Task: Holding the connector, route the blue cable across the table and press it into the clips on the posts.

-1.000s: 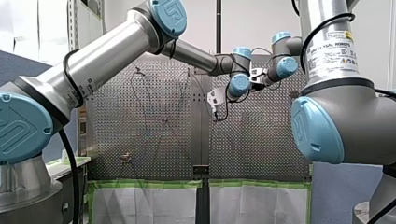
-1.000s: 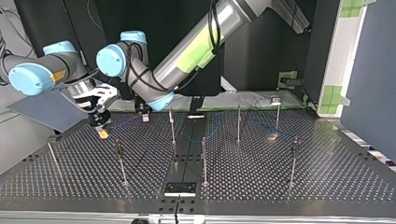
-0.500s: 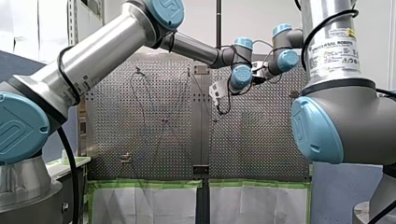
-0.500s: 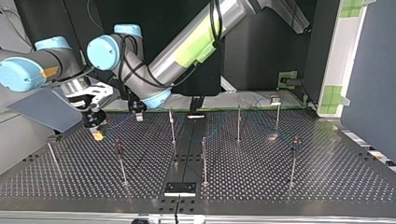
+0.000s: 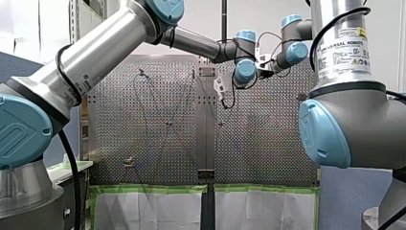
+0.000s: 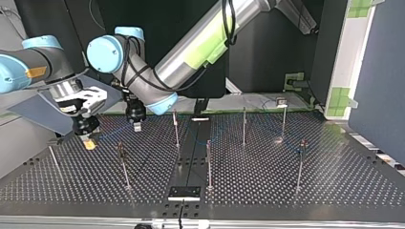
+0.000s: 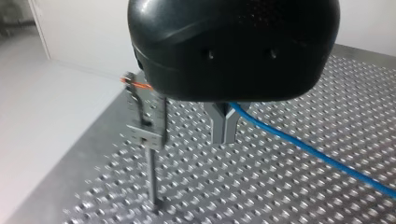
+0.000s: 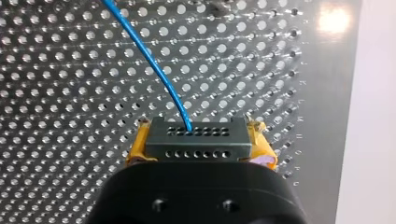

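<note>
A: State of the right gripper (image 8: 200,151)?
B: Its yellow pads (image 8: 140,148) squeeze the grey connector (image 8: 196,135), one on each side. The blue cable (image 8: 154,65) leaves the connector's face and runs ahead of the gripper over the perforated table (image 8: 56,93), toward 11 o'clock
A: And the left gripper (image 7: 223,135)?
B: Black body, metal fingers (image 7: 217,122) pressed together. The cable comes out at their root and runs off to 4 o'clock, low over the table. It looks pinched between them, but the body hides the contact, so I'm not certain
A: Anything near it?
B: A post (image 7: 152,177) with a clip (image 7: 148,126) just beside the fingers, at their 9 o'clock, apart from the cable. There's an orange bit (image 7: 135,84) at the clip's upper end
A: Layout in the top view?
B: The right gripper is at the table's 9 o'clock, with the left gripper near it at roughly its 3 o'clock. More posts (image 6: 244,125) stand from 12 through 3 o'clock, and a faint blue line shows among them
</note>
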You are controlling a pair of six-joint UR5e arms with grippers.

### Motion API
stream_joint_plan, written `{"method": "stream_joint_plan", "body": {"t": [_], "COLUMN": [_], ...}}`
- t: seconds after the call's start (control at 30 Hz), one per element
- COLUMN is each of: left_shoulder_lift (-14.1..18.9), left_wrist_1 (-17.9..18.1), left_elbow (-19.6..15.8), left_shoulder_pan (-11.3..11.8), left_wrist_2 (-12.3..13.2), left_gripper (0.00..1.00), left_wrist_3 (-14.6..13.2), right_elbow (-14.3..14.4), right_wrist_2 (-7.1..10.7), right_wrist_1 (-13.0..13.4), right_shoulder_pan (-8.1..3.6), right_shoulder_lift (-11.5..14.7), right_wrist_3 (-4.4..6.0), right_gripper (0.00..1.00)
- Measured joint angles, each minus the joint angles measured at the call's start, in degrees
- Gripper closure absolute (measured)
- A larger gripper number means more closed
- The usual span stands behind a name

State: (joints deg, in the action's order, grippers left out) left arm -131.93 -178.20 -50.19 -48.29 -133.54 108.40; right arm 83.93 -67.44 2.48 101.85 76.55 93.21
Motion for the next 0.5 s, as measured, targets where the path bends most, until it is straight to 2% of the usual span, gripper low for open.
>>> {"method": "stream_joint_plan", "body": {"t": [0.13, 0.5], "left_shoulder_lift": [0.8, 1.01], "left_wrist_1": [1.64, 2.24], "left_elbow": [0.54, 2.14], "left_shoulder_pan": [0.49, 2.24], "left_wrist_2": [1.18, 1.49], "left_gripper": [1.0, 1.0], "left_wrist_3": [-1.04, -1.3], "right_elbow": [-0.59, -2.77], "right_wrist_2": [-0.01, 0.47], "right_wrist_1": [-0.16, -1.46], "right_shoulder_pan": [-0.09, -0.09], "right_shoulder_lift": [0.01, 0.05], "right_wrist_3": [0.04, 0.06], "right_gripper": [1.0, 1.0]}}
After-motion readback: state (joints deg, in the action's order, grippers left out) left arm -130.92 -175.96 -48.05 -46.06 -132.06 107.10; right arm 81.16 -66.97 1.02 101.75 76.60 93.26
